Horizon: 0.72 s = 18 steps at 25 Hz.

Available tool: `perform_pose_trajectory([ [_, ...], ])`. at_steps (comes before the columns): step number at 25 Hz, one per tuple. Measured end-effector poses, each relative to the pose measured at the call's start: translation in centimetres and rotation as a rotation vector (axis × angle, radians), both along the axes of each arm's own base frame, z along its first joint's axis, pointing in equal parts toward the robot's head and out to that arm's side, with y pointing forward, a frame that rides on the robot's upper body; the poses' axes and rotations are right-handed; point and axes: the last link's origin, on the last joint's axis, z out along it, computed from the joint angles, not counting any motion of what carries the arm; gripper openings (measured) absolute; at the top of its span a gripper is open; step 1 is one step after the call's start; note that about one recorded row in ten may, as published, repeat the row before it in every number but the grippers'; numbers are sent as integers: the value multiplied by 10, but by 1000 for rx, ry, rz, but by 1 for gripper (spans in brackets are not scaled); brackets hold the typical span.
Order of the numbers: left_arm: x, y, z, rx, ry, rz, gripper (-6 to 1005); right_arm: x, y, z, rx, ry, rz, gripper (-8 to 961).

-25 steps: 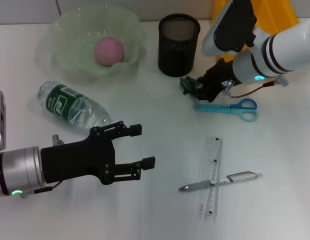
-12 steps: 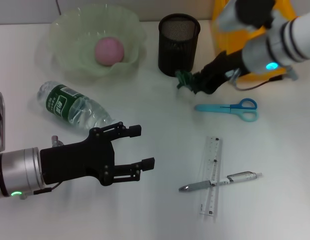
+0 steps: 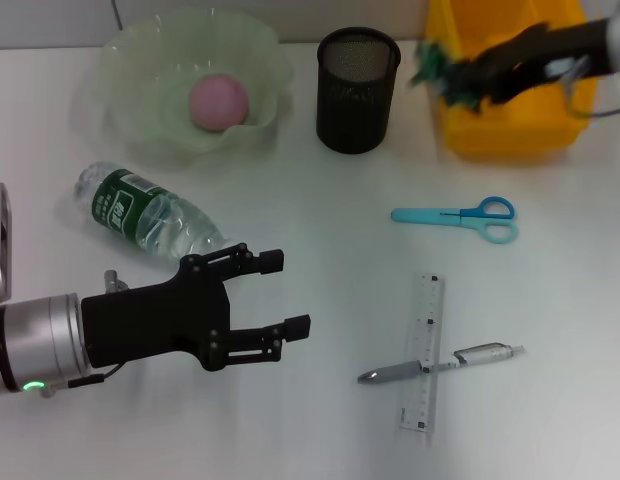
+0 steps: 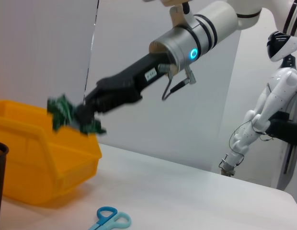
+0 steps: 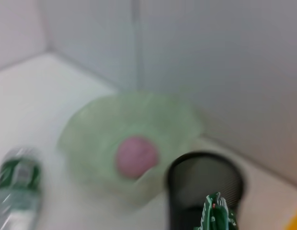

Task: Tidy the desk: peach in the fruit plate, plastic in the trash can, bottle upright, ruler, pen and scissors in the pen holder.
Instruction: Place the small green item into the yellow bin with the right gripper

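Crumpled green plastic (image 3: 442,70) held above the yellow trash can (image 3: 510,120); peach (image 3: 219,100) in plate (image 3: 130,70).

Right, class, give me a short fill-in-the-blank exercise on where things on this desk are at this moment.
1. The pink peach sits in the pale green ____.
2. The right gripper holds crumpled green plastic over the yellow ____.
3. The clear water bottle is ____ on the desk.
4. The silver pen lies across the transparent ____.

Missing words: fruit plate; trash can; lying; ruler

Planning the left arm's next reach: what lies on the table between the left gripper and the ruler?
Nothing. In the head view, the table between the open left gripper and the ruler is bare; the pen lies across the ruler.
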Motion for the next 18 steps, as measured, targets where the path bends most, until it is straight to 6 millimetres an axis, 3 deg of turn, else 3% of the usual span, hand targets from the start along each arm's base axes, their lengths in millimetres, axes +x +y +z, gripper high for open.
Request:
perform_pose_trajectory([
  [8, 2, 2, 0, -3, 0, -6, 775, 27, 9, 41, 179, 119, -104, 73],
  [13, 3, 3, 0, -2, 2, -7, 773, 45, 24, 41, 259, 110, -156, 75],
  [18, 5, 6, 0, -1, 4, -13, 771, 51, 39, 27, 280, 81, -154, 86],
])
